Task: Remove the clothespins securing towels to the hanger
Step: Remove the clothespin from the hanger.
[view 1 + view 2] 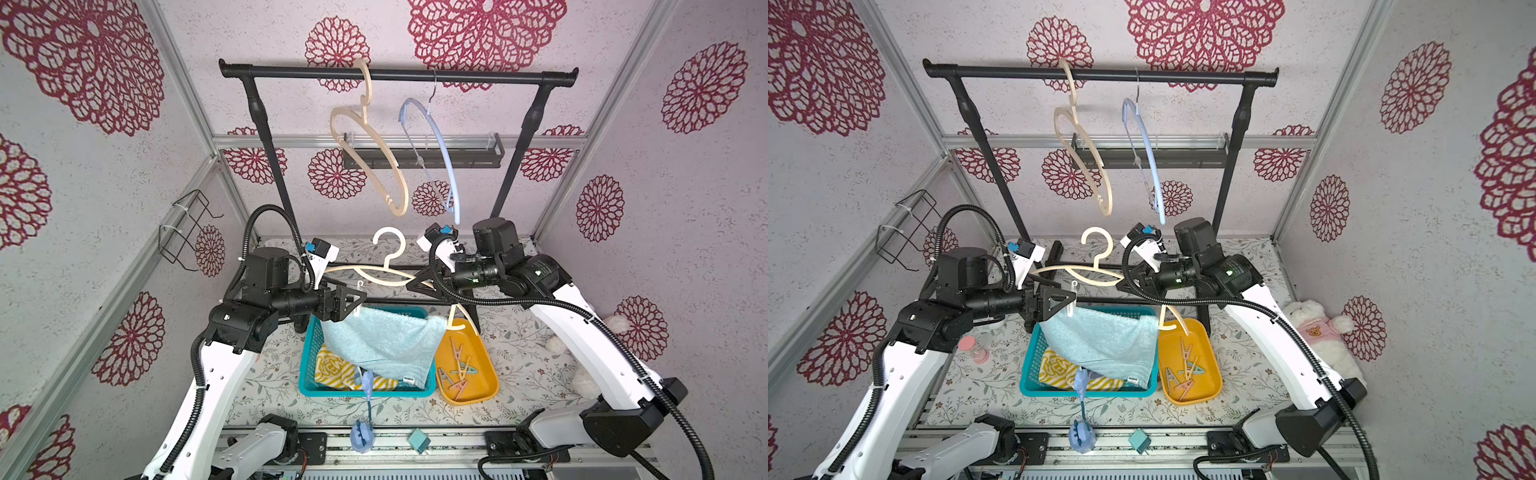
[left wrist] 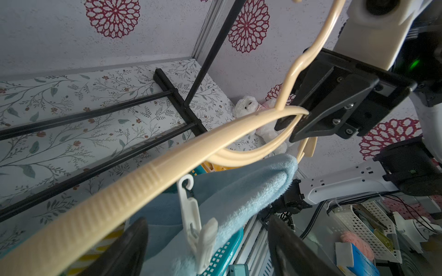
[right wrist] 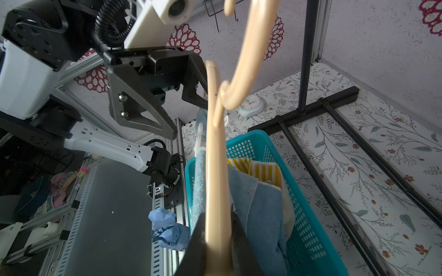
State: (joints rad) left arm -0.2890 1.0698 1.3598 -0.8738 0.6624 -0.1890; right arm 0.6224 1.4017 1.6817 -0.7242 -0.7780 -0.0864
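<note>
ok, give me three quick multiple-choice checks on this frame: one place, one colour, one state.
1. Where do the loose plastic clothespins lie? A) teal basket B) yellow plastic tray C) black rail
2. Colour of the plastic clip holding the light blue terry towel on the cream plastic hanger? A) white B) orange C) black
3. The right hand is: A) open, empty B) shut on the hanger C) out of view
Key: 1B, they lie in the tray; 2A, white in the left wrist view; 3B, it clamps the hanger bar.
</note>
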